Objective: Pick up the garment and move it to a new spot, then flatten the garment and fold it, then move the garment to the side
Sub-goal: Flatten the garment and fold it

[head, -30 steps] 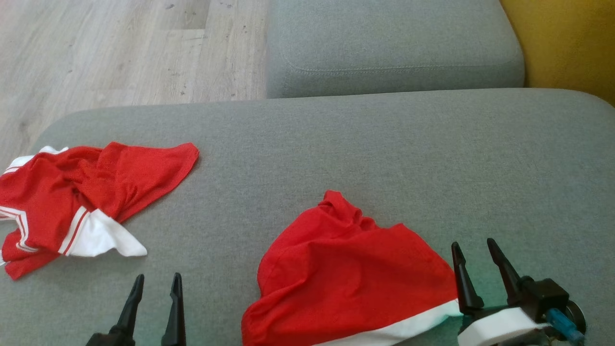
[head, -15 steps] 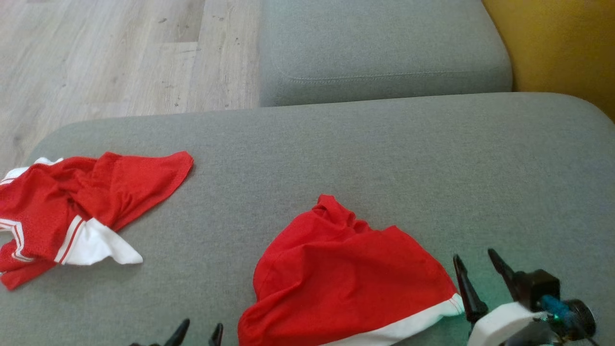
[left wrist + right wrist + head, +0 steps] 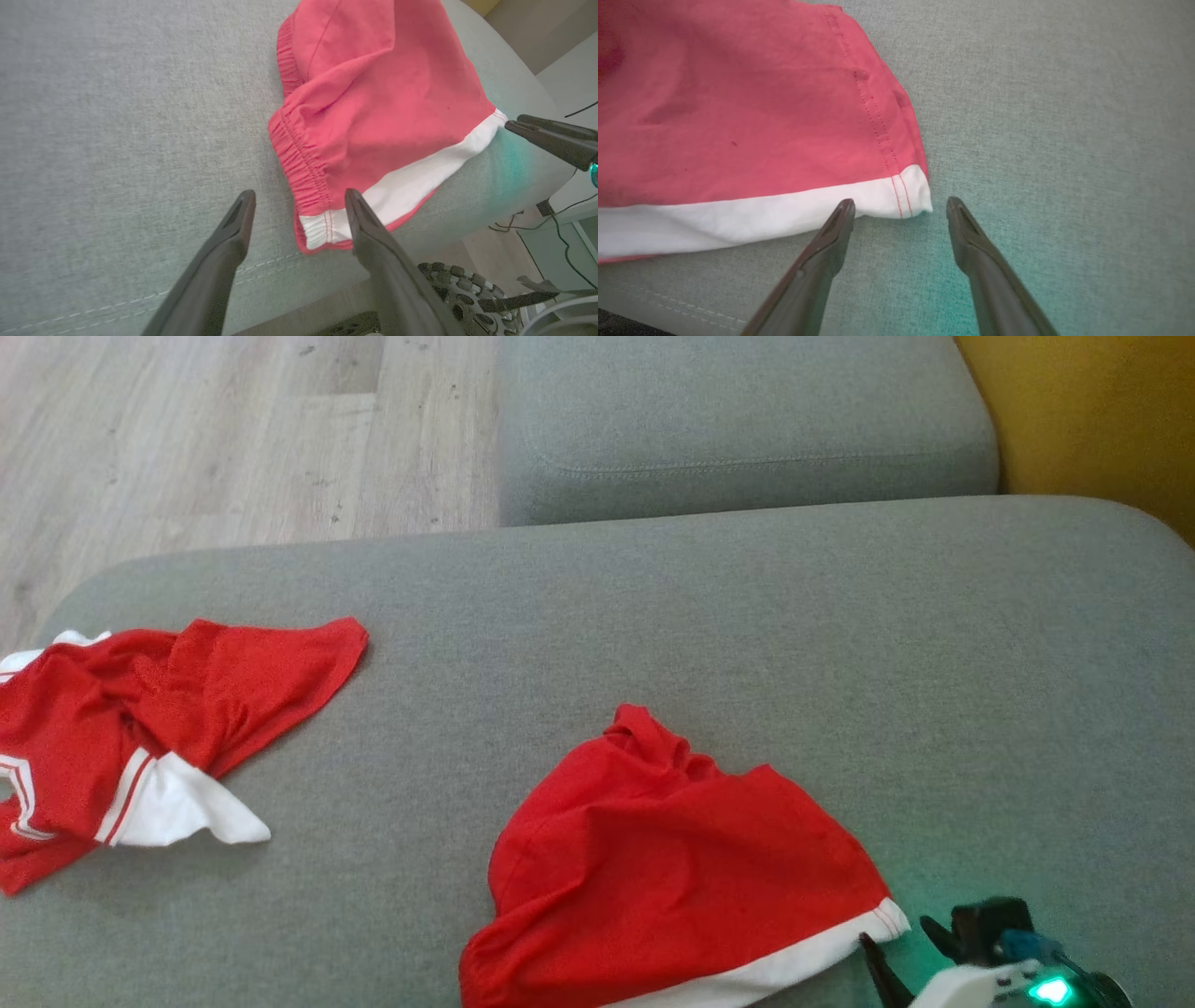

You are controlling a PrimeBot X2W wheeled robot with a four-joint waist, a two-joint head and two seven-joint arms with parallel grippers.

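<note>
Grey sofa cushion [image 3: 709, 607] carries red shorts [image 3: 672, 868] at its near edge; left pincer [image 3: 299, 198] and right pincer [image 3: 899, 205] hover released at the white hem's two ends, grasping nothing.

The head camera looks forward and down from above the near edge of the grey sofa cushion [image 3: 747, 616]. It is far enough back to take in the cushion's far edge, a second cushion [image 3: 747, 420] and the wooden floor [image 3: 187, 448] beyond. The left wrist camera sits close over the near edge, looking down along the left gripper [image 3: 300, 196] at the red shorts [image 3: 373, 93]. The right wrist camera, framed by the right gripper [image 3: 901, 203], is nearer still, at their white-banded corner. All three views share the shorts.
</note>
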